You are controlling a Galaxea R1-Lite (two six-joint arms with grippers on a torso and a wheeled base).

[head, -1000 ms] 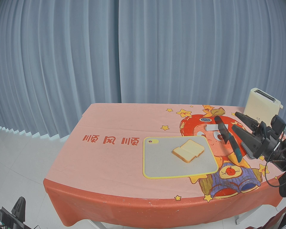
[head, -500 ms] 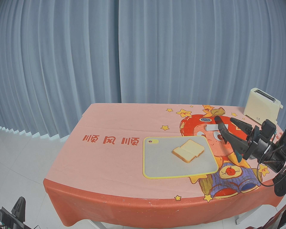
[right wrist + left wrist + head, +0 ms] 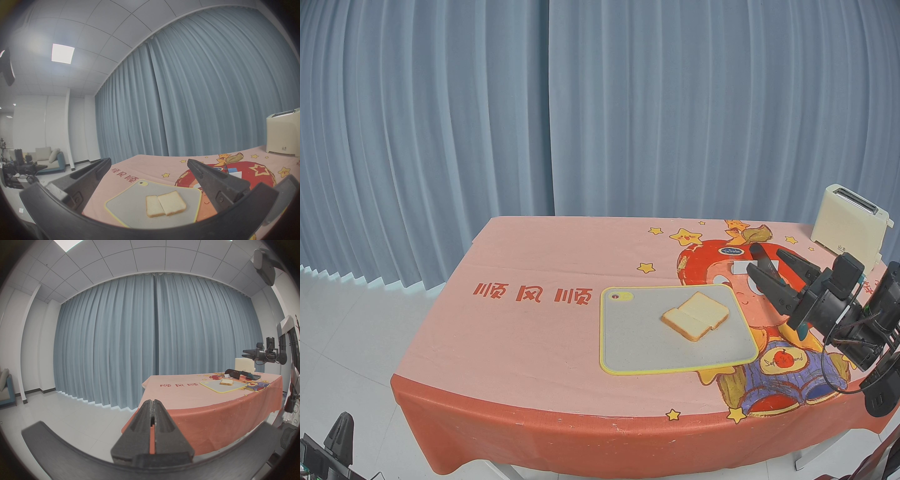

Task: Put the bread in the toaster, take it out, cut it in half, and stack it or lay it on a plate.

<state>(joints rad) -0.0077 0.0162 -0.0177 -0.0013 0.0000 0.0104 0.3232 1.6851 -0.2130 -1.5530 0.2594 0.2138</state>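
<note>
Left gripper (image 3: 152, 405): parked low, off the table's near-left corner, well apart from everything. Fingers pressed together, nothing between them.

Table (image 3: 550, 262), pink printed cloth. Grey cutting board (image 3: 637, 350) with yellow rim lies right of centre.

Bread (image 3: 695, 315): on the board's right half, already in two pieces, lying flat and touching. From the head view one half seems to overlap the other slightly.

Knife (image 3: 239, 373): propped up off the cloth, blade on edge, just beyond the board's right edge, dark blade, teal handle. Small white card (image 3: 745, 267) beside the blade.

Right gripper (image 3: 765, 261): hangs above the knife, tips pointing toward the board. Jaws wide apart, holding nothing.

Toaster (image 3: 850, 228): cream, at the far-right corner, slot up.

Judgement: cutting looks done, and stacking or plating the halves remains. Next move likely calls for the right gripper to cross to the board, lower over one half and close lightly on its edges, since soft crumb dents easily.
</note>
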